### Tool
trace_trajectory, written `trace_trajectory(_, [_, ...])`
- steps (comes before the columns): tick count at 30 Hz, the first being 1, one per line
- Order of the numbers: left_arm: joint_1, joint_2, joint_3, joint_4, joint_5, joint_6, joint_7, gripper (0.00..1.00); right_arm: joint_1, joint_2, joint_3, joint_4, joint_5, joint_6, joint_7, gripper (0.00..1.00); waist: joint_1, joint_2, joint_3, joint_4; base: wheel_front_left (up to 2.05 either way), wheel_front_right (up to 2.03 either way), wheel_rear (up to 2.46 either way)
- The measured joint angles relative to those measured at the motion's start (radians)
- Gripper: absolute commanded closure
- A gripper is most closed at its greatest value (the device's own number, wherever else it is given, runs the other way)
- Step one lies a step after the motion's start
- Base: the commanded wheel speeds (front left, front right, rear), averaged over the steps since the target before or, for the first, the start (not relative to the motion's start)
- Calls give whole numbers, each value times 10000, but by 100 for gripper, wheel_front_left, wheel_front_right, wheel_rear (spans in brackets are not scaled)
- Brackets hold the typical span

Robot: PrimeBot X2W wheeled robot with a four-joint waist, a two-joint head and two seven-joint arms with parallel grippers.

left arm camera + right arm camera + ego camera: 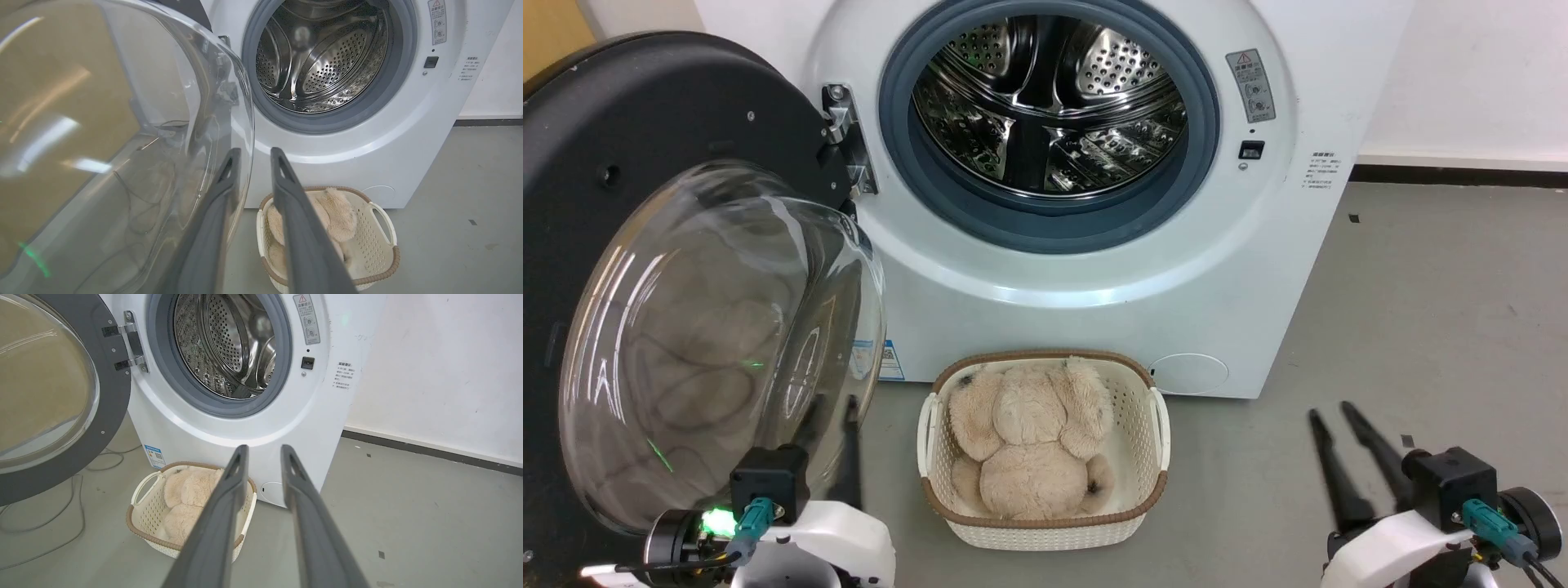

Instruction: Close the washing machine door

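**Door wide open**

The door (645,106) stands swung out at the washer's (1094,310) left, drum exposed; left pincer (256,153) spread, empty, before the washer's left side; right pincer (1330,410) spread, empty, off the washer's right front; basket (931,425) before the washer.

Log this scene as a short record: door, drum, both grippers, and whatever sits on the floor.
door: swung wide open, hinged on the left side of the washing machine
drum: exposed, no laundry visible inside
left gripper: open, holding nothing, close beside the door's glass window; contact unclear
right gripper: open, holding nothing, above the floor to the right of the basket
basket: on the floor in front of the washing machine, with a plush toy inside
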Motion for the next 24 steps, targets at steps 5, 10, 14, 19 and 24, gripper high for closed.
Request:
trace_trajectory(5, [0, 0, -42, 4, 0, 98, -42, 0, 0, 0, -46, 0, 31, 0, -56, 0, 0, 0, 12, 3, 0, 0, 0])
trace_trajectory(10, [0, 0, -111, 4, 0, 222, -140, 100, 0, 0, -113, -6, 125, 0, -119, 0, 0, 0, 23, 11, 0, 0, 0])
trace_trajectory(14, [0, 0, -155, 0, 0, 280, -230, 100, 0, 0, -173, -12, 213, 0, -205, 0, 0, 0, 34, 36, 0, 0, 0])
trace_trajectory(19, [-28, 2, -178, -71, -56, 339, -324, 100, 1, 0, -255, -35, 286, 0, -330, 0, 0, 0, 65, 122, 0, 0, 0])
trace_trajectory(24, [-213, 2, -157, -309, -102, 332, -433, 100, 1, 0, -324, -61, 353, 0, -430, 0, 0, 0, 118, 270, 0, 0, 0])
